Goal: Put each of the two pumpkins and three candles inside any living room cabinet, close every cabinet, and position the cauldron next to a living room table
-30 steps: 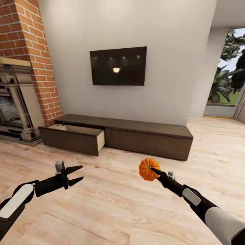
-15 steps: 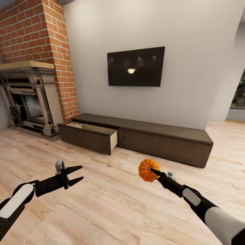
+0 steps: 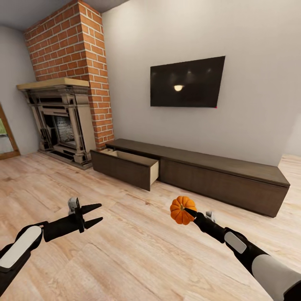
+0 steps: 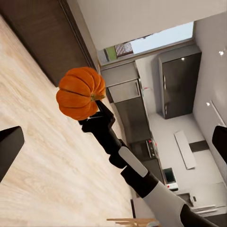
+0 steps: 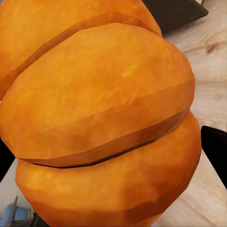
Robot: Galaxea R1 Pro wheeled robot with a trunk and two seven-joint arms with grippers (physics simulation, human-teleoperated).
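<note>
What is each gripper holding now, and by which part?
The right gripper holds a pumpkin by its stem end and underside. The left gripper is open and holds nothing.

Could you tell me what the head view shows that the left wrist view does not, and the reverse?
Head view alone: the fireplace, the brick chimney, the TV, and the cabinet's open drawer. Left wrist view alone: dark kitchen units and a window behind. Both: the pumpkin in the right gripper, the open left gripper, the wood floor.
</note>
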